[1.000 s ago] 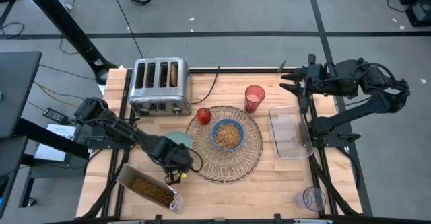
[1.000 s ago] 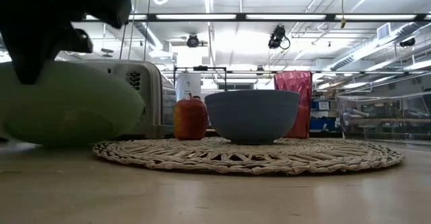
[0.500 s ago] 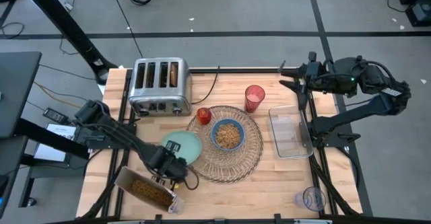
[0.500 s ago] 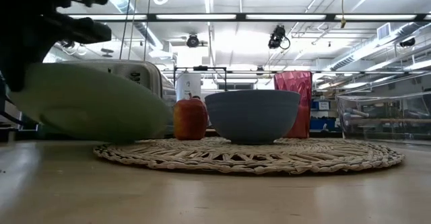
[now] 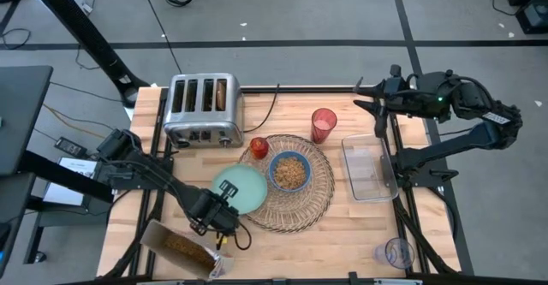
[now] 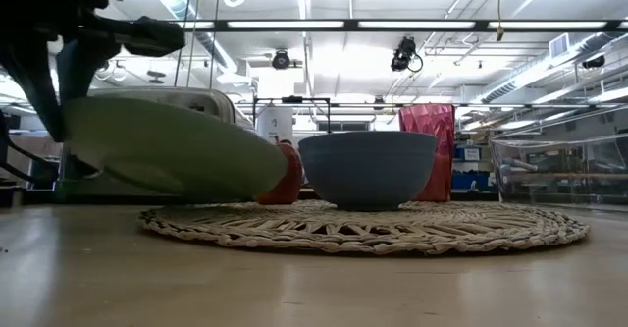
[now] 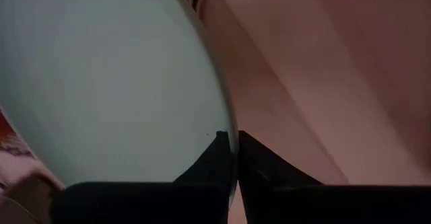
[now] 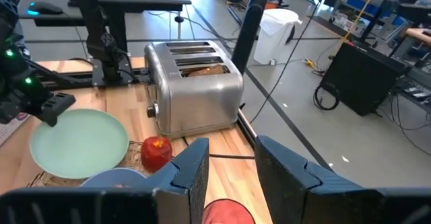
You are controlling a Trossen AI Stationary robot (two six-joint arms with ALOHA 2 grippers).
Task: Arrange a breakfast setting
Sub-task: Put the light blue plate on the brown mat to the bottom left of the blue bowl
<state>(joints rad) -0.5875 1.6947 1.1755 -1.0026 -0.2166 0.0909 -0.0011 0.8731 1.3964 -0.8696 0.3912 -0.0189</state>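
Green plate [image 5: 239,188] rim pinched by left hand [image 5: 214,212], overlapping wicker placemat [image 5: 313,201] edge

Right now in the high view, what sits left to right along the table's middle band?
Left hand shut on the pale green plate → blue bowl on the woven placemat → clear plastic tray.
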